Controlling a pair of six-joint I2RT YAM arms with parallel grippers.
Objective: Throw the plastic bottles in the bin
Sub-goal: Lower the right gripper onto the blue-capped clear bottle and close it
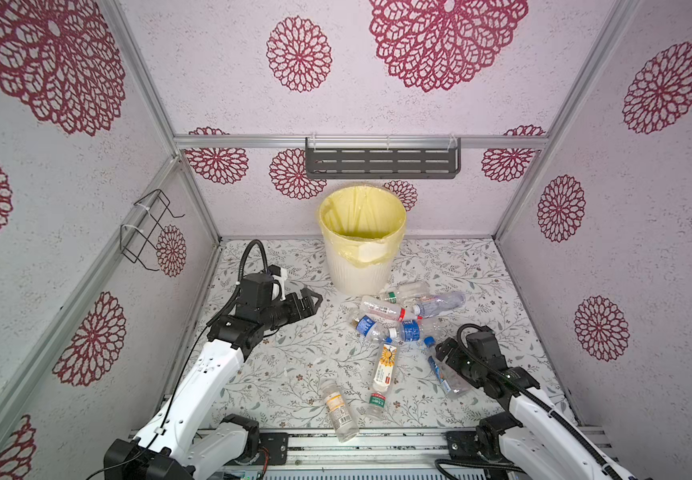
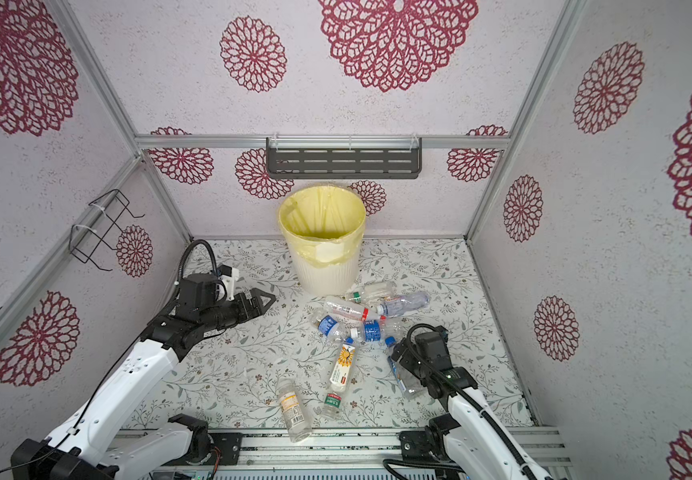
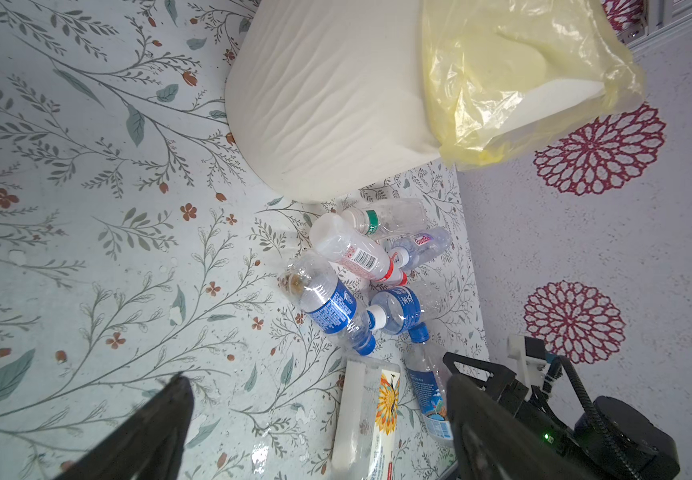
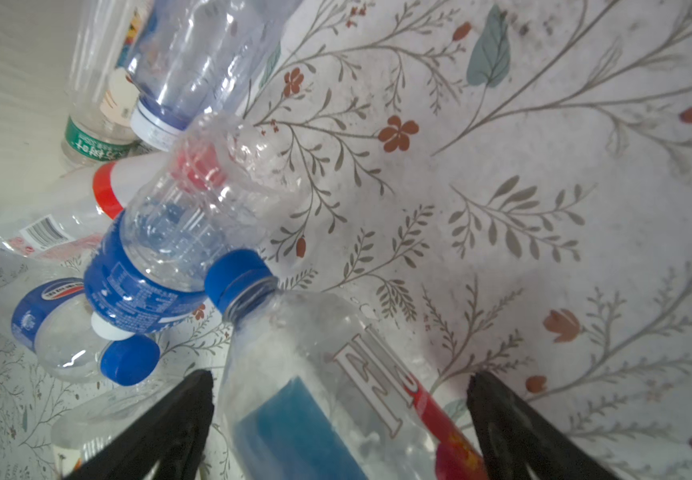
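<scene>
Floral-print table (image 1: 294, 365), rosette-papered walls (image 1: 219, 83); crinkled clear plastic bottles (image 1: 381, 308) beside ribbed cream plastic bin (image 1: 356, 278); both jaws gape wide, empty.

1. Left arm (image 1: 211, 370) and right arm (image 1: 543, 419): glossy white shells on the long links, black joints and wrists.
2. A ribbed black hose (image 1: 255, 241) loops at each wrist; a thin black cable (image 1: 175, 390) runs along the left shell, which is dotted with small screw holes.
3. Black tapered fingers (image 3: 161, 419); a green light (image 3: 547, 436) glows on the right arm.
</scene>
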